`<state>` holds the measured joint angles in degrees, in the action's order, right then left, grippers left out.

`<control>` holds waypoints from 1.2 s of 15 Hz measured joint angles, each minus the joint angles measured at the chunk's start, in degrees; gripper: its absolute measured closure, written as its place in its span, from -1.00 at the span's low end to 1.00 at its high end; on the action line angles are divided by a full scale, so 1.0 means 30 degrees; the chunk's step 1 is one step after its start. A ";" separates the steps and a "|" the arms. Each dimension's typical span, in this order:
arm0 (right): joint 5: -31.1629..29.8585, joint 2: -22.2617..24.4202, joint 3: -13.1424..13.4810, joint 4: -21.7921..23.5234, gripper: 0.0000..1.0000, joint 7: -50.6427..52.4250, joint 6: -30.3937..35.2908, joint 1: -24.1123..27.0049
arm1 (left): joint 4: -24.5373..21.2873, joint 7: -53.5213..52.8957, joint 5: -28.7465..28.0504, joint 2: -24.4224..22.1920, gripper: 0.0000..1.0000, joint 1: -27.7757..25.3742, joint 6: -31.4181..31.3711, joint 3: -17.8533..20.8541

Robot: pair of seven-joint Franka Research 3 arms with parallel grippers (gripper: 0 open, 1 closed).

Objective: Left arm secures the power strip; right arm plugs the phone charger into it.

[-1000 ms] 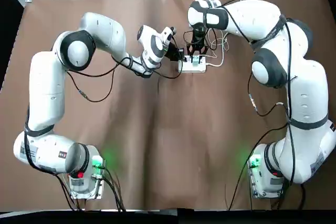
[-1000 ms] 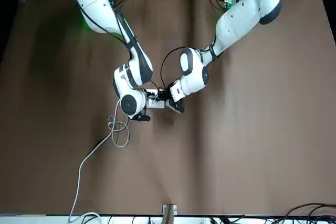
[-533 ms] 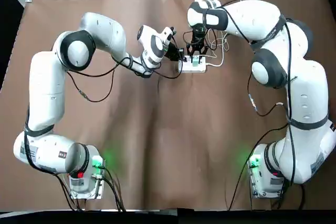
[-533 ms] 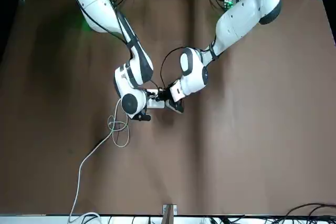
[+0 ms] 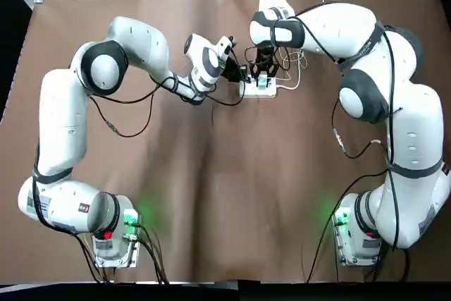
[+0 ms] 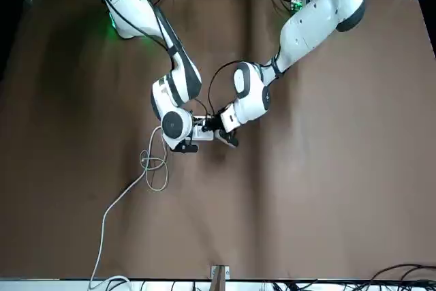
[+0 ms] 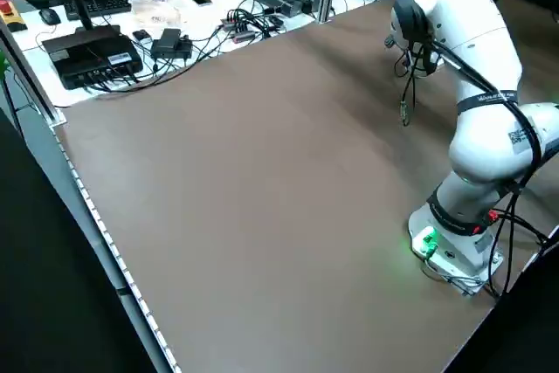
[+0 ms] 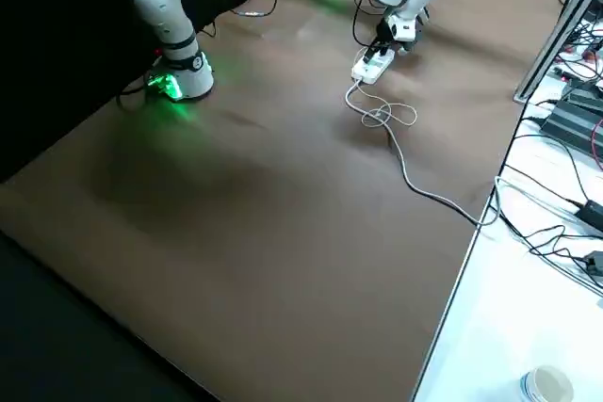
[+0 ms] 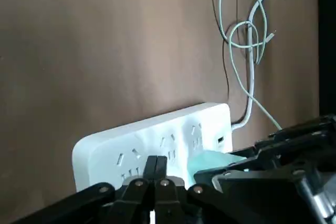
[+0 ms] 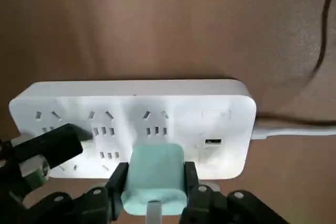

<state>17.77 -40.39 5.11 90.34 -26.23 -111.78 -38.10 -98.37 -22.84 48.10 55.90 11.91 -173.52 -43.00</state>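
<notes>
The right fingers (image 10: 153,203) are clenched on the teal phone charger (image 10: 154,179), one pad on each flank, and the charger is held at the near edge of the power strip (image 10: 131,106), overlapping the lower row of sockets beside the small port; whether the pins have entered cannot be told. The left fingers (image 9: 156,174) are pressed together, tips down on the strip's top face near its other end, so the strip is pinned rather than gripped around. Compared with half a second ago, the right wrist is seen to have shifted a little away from the far edge of the bench (image 5: 211,174) in the top view, and in the front view its round wrist housing has moved closer over the strip, while the left arm has barely altered. This is judged to be the final lining-up or the start of the push, with seating not yet confirmed. In the top view the strip (image 5: 258,88) lies near the middle of the bench's far edge, between both grippers, but the charger is almost hidden there; the right wrist view best shows the grasp on it and the socket rows. The thick cord (image 8: 415,185) trailing off toward the bench's edge, with the thin cable looped beside it, is shown best in the right side view.
</notes>
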 joint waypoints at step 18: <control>0.0119 -0.0139 0.0050 -0.3208 -1.00 0.0092 0.3980 0.1580 | 0.0005 0.0000 0.0022 0.0003 0.98 -0.0006 -0.0013 -0.0011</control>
<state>18.12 -40.80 5.26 80.71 -25.95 -99.84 -33.36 -98.36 -22.84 48.17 55.91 11.90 -173.56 -43.04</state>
